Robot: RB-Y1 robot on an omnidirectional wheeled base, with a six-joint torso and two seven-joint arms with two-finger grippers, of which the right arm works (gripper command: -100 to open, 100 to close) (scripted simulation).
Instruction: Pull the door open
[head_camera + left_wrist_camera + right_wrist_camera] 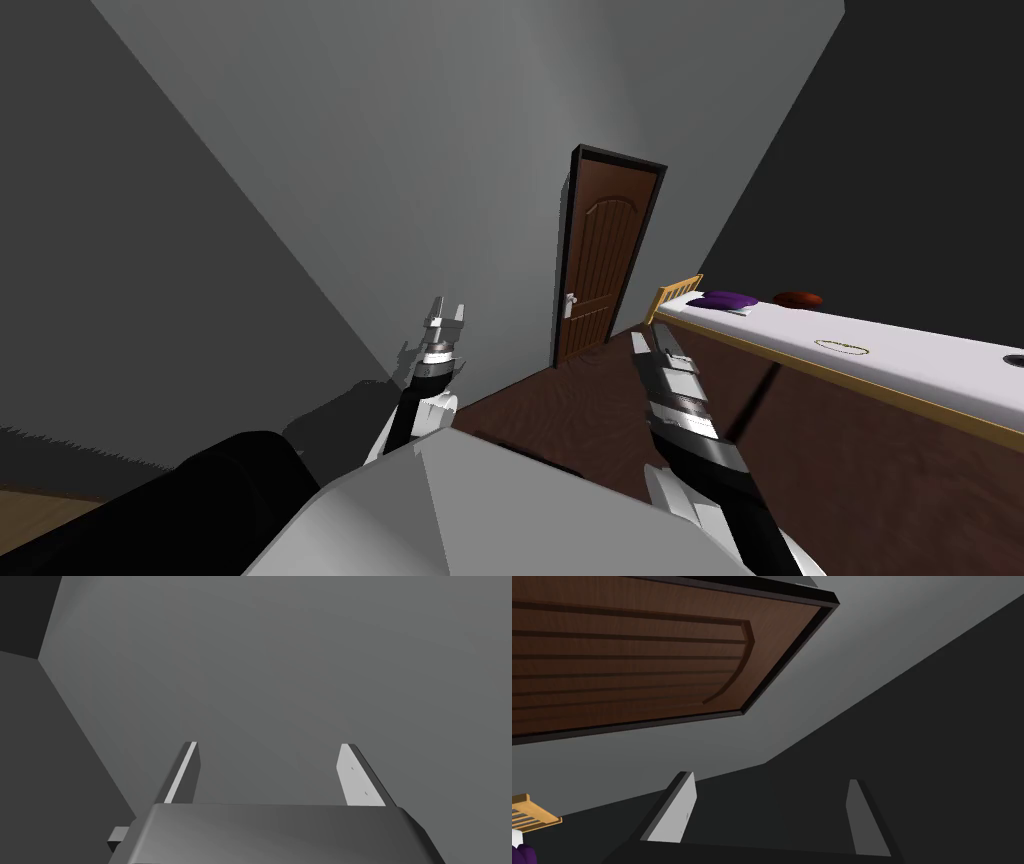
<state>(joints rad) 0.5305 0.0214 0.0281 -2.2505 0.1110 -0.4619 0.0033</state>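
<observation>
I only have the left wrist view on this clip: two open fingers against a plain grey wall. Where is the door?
Observer: The head view shows a brown panelled wooden door, apparently shut, ahead and to the right of the left gripper.
Operator: Any handle?
Observer: A small white handle sits at the door's left edge; neither gripper touches it.
Operator: And the right arm?
Observer: The right gripper is open, aimed at the grey wall beside the door's top corner.
</observation>
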